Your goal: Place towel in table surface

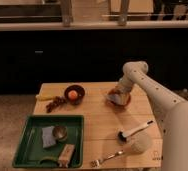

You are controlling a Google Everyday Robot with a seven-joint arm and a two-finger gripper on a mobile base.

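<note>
The towel point(115, 99) is a pale grey bundle sitting in a red-brown bowl point(124, 101) at the far right of the wooden table point(102, 120). My gripper point(117, 93) hangs from the white arm point(147, 90), which reaches in from the right. It is down at the bowl, right on top of the towel. The gripper's tip is partly hidden against the towel and the bowl.
A dark bowl holding an orange point(74, 93) stands at the far left-centre, with a yellow item point(44, 97) and dark red bits point(54, 104) beside it. A green tray point(22, 152) at the front left holds a blue sponge point(48, 136), a small metal cup point(61, 132) and a wooden piece point(65, 154). A brush point(134, 131), a fork point(107, 157) and a white round object point(141, 144) lie at the front right.
</note>
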